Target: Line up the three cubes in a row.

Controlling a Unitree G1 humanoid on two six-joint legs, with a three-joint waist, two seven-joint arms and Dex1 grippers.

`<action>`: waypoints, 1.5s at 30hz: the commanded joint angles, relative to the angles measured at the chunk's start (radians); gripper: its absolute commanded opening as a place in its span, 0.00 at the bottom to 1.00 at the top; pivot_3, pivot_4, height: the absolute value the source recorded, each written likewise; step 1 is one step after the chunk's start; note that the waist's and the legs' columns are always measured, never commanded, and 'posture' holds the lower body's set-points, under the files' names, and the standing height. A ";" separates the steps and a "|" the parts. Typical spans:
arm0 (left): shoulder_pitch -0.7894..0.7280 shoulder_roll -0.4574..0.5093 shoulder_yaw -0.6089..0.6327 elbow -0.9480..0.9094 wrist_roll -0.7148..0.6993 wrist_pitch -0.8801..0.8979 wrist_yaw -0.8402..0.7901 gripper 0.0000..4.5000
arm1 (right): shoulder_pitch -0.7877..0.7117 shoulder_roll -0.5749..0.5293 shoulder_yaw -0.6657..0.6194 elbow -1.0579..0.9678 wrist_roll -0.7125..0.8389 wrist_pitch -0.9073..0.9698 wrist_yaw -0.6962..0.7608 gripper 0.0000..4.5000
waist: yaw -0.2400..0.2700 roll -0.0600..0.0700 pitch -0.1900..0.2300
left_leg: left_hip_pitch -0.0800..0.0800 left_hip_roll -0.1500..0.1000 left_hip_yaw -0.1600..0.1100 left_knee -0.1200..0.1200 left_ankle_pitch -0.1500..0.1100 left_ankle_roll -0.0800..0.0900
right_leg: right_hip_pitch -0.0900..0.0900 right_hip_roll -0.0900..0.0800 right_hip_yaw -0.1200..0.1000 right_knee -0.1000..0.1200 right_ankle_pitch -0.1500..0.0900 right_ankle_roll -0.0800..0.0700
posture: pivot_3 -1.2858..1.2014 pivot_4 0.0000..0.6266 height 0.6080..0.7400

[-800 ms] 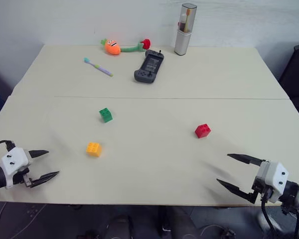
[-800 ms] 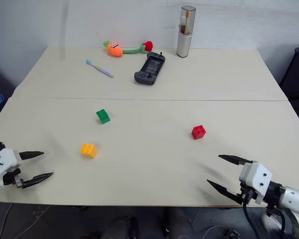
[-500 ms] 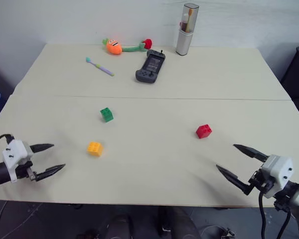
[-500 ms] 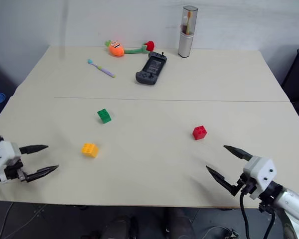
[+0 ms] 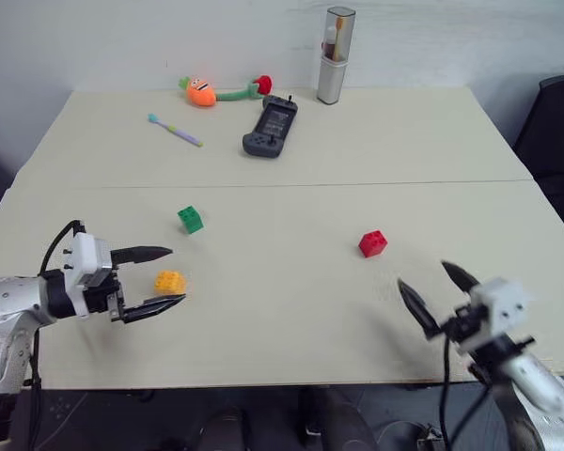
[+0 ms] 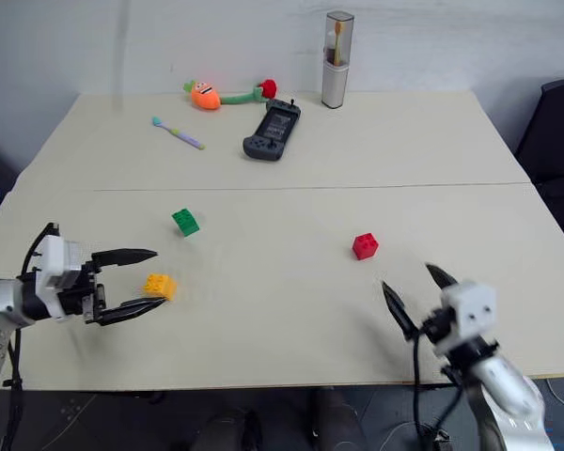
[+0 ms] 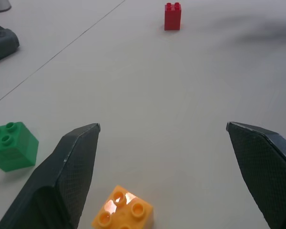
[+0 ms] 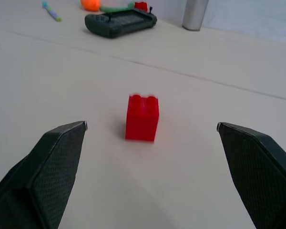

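Farther back, game controller [image 5: 270,127], toothbrush [image 5: 174,131].

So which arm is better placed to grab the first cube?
Probably left: the open left gripper already brackets the yellow-orange cube, while the open right gripper is short of the red cube.

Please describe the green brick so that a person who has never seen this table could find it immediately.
Start from the beige table and find the seam line across its middle. Just on the near side of that line, towards the robot's left, sits the small green studded plastic brick. The yellow-orange studded plastic brick lies nearer the robot and the red studded plastic brick far to the right; only this one is green.
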 commanded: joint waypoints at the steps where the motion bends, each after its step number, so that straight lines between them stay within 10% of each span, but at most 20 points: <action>1: -0.021 -0.007 -0.003 -0.016 0.016 -0.013 0.007 0.99 | -0.088 -0.024 0.039 -0.003 -0.022 0.137 -0.062 1.00 | 0.002 0.000 0.000 | 0.000 0.000 0.000 0.000 0.000 -0.001 | 0.000 0.000 0.000 0.000 0.000 0.000 | 0.52 0.24 1.00; 10: -0.009 -0.028 -0.006 -0.063 0.030 -0.004 0.026 0.99 | -0.333 -0.028 0.114 0.254 -0.083 0.242 -0.084 1.00 | 0.014 -0.001 -0.001 | -0.006 -0.001 0.000 0.004 -0.002 0.003 | -0.002 -0.002 -0.002 -0.002 -0.001 0.001 | 0.52 0.24 1.00; 20: 0.029 -0.009 0.036 -0.090 0.028 0.015 0.033 1.00 | -0.358 -0.073 0.098 0.293 -0.003 0.180 0.125 0.33 | 0.019 -0.001 0.000 | -0.005 -0.001 -0.001 0.004 -0.002 0.005 | -0.002 -0.002 -0.002 0.000 -0.001 0.001 | 0.52 0.24 1.00; 30: 0.005 -0.003 0.025 -0.080 0.033 0.028 0.025 1.00 | -0.467 -0.333 0.308 0.465 0.004 -0.216 0.907 0.32 | 0.020 -0.001 0.000 | -0.002 0.000 -0.001 0.004 -0.004 0.008 | 0.002 -0.001 -0.004 -0.002 0.000 0.002 | 0.52 0.24 1.00; 40: 0.064 0.002 0.069 -0.131 0.021 0.056 0.034 1.00 | -0.557 -0.269 0.365 0.728 -0.058 -0.384 0.999 0.32 | 0.020 -0.002 0.000 | -0.002 0.000 -0.001 0.005 -0.002 0.003 | 0.002 -0.002 -0.004 -0.001 0.000 0.002 | 0.52 0.24 1.00; 45: 0.137 0.021 0.147 -0.137 0.009 0.066 0.013 1.00 | -0.551 -0.265 0.307 0.581 0.020 -0.319 0.957 0.70 | 0.019 -0.001 0.001 | -0.002 0.000 -0.001 0.005 -0.002 0.003 | 0.001 -0.002 -0.003 0.000 -0.001 0.001 | 0.52 0.24 1.00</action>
